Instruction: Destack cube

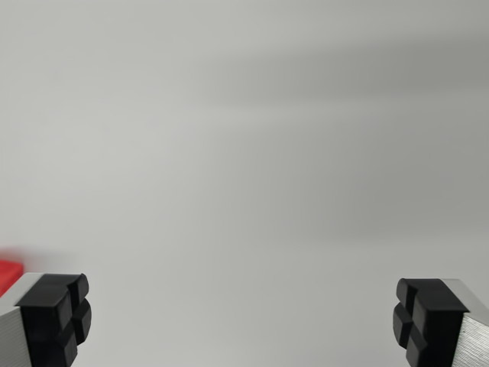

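Plain grey surface (252, 138) fills the wrist view. Claw (241, 321) points at it, black pads (57, 317) spread wide with nothing between. Red cube (9, 274) peeks beside the left pad, outside the gap.

**Pale Surface Fills the Wrist View**

We see a plain, light grey desk (252, 153) spreading across almost the whole picture, smooth and matte, with no seam, edge or grain that we can make out. Soft, blurred bands of shadow run across it: a darker streak lies in the upper part toward the wrist view's right, and a fainter one crosses lower down on the same side. Toward the wrist view's left the surface reads brighter and more even. The light is diffuse, casting no hard outline anywhere. We cannot tell where the surface ends, and no wall, window or other furniture shows.
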You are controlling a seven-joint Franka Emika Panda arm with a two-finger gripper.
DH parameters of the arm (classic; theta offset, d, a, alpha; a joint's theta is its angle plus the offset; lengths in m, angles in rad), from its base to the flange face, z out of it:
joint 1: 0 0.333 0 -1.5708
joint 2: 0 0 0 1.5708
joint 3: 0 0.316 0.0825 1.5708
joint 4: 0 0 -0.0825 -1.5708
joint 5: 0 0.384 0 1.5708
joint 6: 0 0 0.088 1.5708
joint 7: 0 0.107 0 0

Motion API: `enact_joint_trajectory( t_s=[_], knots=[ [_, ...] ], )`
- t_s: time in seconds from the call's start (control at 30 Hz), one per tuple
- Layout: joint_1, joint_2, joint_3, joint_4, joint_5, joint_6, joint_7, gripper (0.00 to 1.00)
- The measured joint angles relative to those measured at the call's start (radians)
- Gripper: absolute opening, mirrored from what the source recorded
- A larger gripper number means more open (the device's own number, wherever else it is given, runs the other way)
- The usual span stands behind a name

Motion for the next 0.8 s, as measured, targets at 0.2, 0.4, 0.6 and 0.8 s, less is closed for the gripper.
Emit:
enact_joint_trajectory(
  t_s=[0.2, 0.4, 0.6, 0.8],
  knots=[
    [0.007, -0.007, 0.004, -0.017, 0.000, 0.009, 0.016, 1.00],
    [0.016, -0.014, 0.008, -0.035, 0.000, 0.018, 0.035, 1.00],
    [0.028, -0.021, 0.013, -0.058, 0.000, 0.031, 0.057, 1.00],
    [0.039, -0.029, 0.020, -0.083, -0.001, 0.045, 0.084, 1.00]
  ],
)
